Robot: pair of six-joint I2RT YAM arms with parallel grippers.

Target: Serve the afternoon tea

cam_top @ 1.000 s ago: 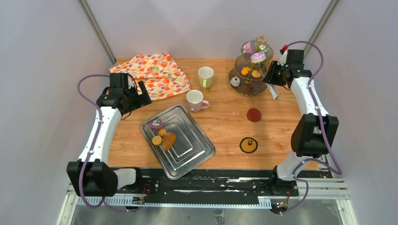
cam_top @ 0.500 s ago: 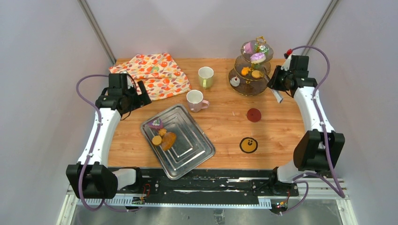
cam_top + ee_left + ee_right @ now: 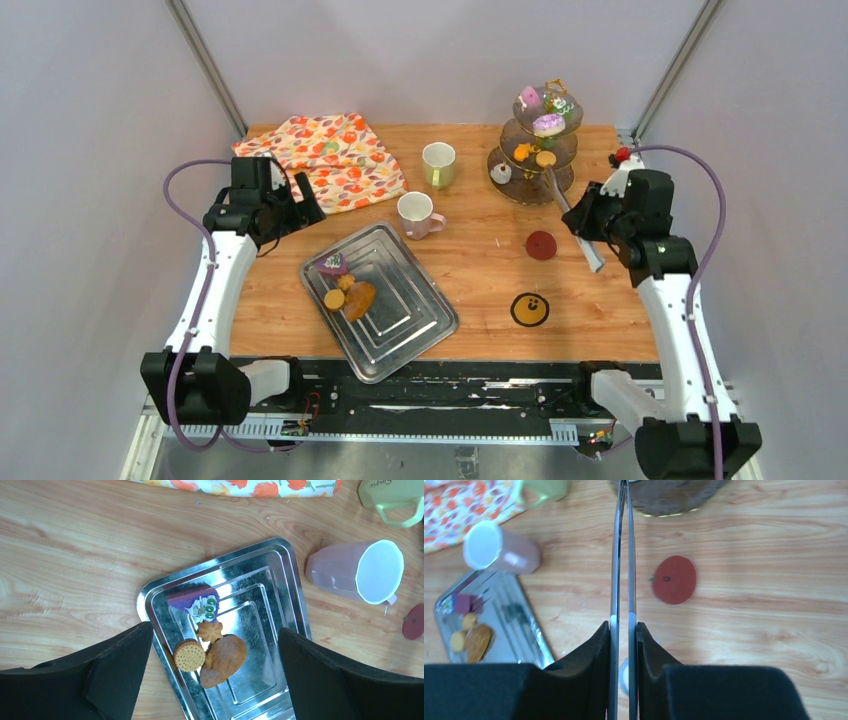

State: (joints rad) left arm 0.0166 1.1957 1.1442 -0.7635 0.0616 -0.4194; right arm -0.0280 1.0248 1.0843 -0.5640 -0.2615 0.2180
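From the right wrist I lose the tips of the tongs (image 3: 622,555) off the top edge, just where they cross the base of the stand (image 3: 674,497), so I cannot tell whether they carry anything. The green mug (image 3: 544,489) is cut off there too. The top view puts those tips at the stand's middle tier, beside an orange cookie (image 3: 545,158), but it is too small for me to judge contact. The right gripper (image 3: 623,630) is pinching the tongs, its fingers (image 3: 594,652) pressing the two blades nearly together. The left gripper (image 3: 214,630) is spread wide with nothing in it and hovers beside the tray (image 3: 145,597). Only the left wrist shows the tray's load clearly: a purple cake slice (image 3: 195,602), a star cookie (image 3: 209,631), a round cookie (image 3: 189,655) and a brown pastry (image 3: 224,661), huddled together in the tray's left part. Only the top view shows the whole stand: pink and green pieces (image 3: 545,100) on the top tier, an iced donut (image 3: 549,123) just below them and a small white cake (image 3: 501,173) on the bottom tier. The pink mug (image 3: 416,213) stands upright just above the tray, its white inside bare. The green mug is further up, beside the cloth (image 3: 325,160) at upper left. A red disc (image 3: 541,245) and a yellow disc (image 3: 529,309) lie on the table (image 3: 460,270), right of centre.
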